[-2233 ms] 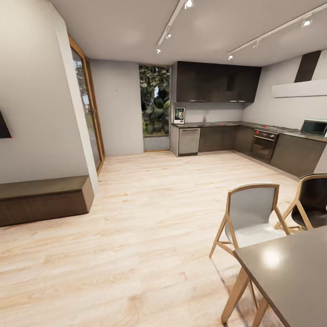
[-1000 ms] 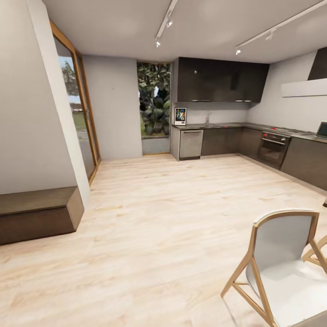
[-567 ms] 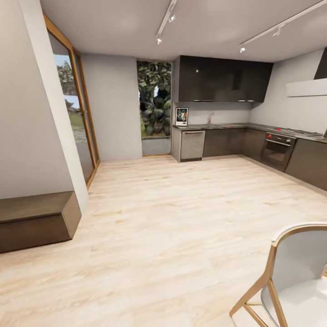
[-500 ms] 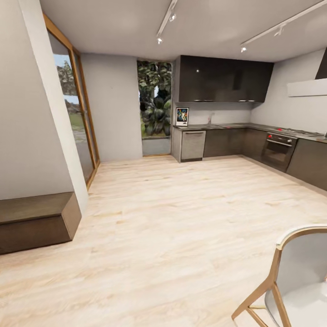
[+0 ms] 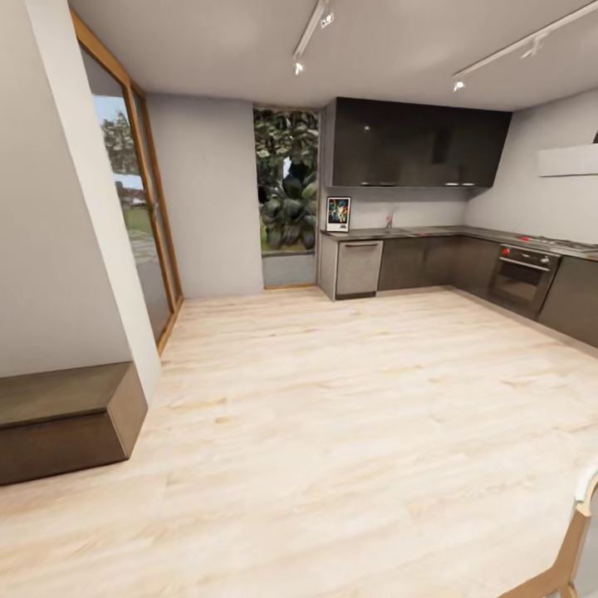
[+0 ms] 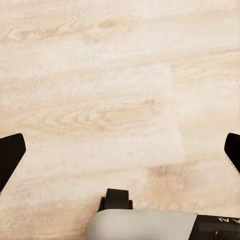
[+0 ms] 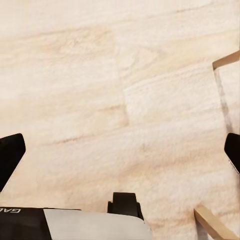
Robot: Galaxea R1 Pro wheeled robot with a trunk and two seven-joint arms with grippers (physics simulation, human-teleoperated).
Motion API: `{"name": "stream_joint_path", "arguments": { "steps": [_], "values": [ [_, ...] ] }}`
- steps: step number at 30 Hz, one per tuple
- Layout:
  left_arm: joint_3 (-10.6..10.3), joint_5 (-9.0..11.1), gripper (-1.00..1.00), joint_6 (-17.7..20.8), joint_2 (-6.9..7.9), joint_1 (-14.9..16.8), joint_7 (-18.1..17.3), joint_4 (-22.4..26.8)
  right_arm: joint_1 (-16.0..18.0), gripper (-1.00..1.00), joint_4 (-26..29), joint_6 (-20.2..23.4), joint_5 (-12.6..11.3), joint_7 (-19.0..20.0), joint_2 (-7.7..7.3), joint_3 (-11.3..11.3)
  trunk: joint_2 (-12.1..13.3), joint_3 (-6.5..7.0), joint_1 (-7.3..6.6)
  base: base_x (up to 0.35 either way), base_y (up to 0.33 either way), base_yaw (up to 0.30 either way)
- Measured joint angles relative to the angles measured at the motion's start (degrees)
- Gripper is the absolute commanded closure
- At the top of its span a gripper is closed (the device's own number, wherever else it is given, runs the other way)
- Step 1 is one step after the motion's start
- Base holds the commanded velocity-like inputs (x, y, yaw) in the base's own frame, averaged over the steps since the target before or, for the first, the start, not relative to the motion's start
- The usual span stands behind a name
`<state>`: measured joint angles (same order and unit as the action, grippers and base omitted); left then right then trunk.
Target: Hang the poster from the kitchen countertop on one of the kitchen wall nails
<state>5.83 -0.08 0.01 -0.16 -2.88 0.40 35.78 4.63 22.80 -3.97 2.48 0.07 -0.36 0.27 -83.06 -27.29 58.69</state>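
The poster (image 5: 338,213) stands upright at the left end of the kitchen countertop (image 5: 432,233), far across the room, its white border and colourful figures just readable. The pale grey wall (image 5: 208,199) to its left is too distant to make out any nails. My left gripper (image 6: 120,155) hangs open over the bare wooden floor, its dark fingertips (image 6: 10,155) at the picture's edges with nothing between them. Open and empty too, my right gripper (image 7: 120,155) hovers over the floor.
A low dark wooden bench (image 5: 66,419) sits at the left beside a wall corner. Behind it are a tall glass door (image 5: 137,224) and a window (image 5: 289,191). A dishwasher (image 5: 359,268) and an oven (image 5: 522,281) line the cabinets. A chair edge (image 5: 573,556) and its legs (image 7: 227,60) are near my right.
The camera has advanced toward the kitchen: the cabinets and poster look larger, and the chair has slid almost out at the lower right. The dining table has left the view.
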Motion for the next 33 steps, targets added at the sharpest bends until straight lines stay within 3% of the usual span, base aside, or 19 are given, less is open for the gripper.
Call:
{"name": "stream_joint_path", "arguments": {
  "steps": [8,19,33],
  "values": [
    [0.0,0.0,-1.0,0.0,0.0,0.0,0.0,0.0,0.0,-1.0,0.0,0.0,0.0,0.0,-0.03,0.0,0.0,0.0,0.0,0.338,0.005,0.0],
    [0.0,0.0,-1.0,0.2,-0.07,0.0,0.1,0.0,0.0,-1.0,0.0,0.0,0.0,0.0,-0.02,0.0,0.0,0.0,0.01,0.135,0.0,0.0],
    [0.1,0.0,-1.0,0.3,-0.08,0.0,0.1,0.1,0.0,-1.0,0.0,0.0,0.0,0.0,-0.01,0.0,0.0,0.0,0.0,0.321,0.0,0.0]
  ]
}}
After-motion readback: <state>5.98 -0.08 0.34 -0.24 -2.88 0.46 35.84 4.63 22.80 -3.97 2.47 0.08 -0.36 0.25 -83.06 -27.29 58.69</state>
